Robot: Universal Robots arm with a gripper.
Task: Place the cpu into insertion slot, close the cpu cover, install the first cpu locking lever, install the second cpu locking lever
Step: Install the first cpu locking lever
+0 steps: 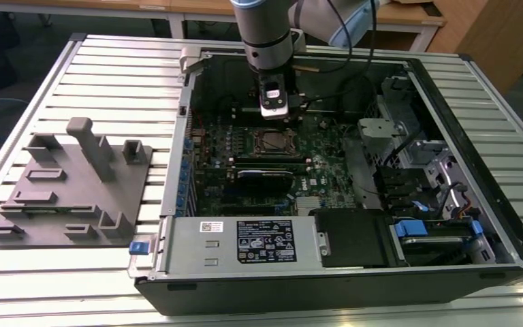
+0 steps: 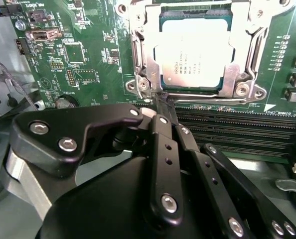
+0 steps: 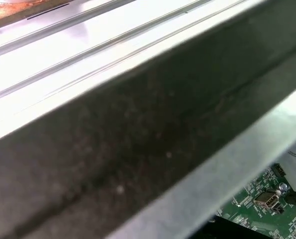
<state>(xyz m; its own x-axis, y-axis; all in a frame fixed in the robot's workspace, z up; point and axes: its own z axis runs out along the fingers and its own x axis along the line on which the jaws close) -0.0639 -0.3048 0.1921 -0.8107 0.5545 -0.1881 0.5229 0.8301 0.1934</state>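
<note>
The cpu point(image 2: 195, 47), silver-grey on top, lies in the insertion slot point(image 1: 271, 141) on the green motherboard inside the open case. The cpu cover point(image 2: 240, 67) lies flat over it, and the chip shows through its window. A thin silvery locking lever point(image 2: 138, 55) runs along one side of the socket and another point(image 2: 261, 42) along the opposite side. I cannot tell whether they are latched. My gripper point(image 2: 163, 99) is shut, its black fingers point(image 2: 160, 129) meeting in a point right at the socket's near corner. In the exterior view the gripper point(image 1: 276, 114) hangs just behind the socket.
Long black memory slots point(image 2: 227, 129) lie beside the socket. A black card point(image 1: 266, 178) and the power supply point(image 1: 243, 240) sit in front of it, with drive bays point(image 1: 425, 204) at the exterior view's right. A grey fixture plate point(image 1: 71, 184) rests on the table. The case wall point(image 3: 138, 139) is close.
</note>
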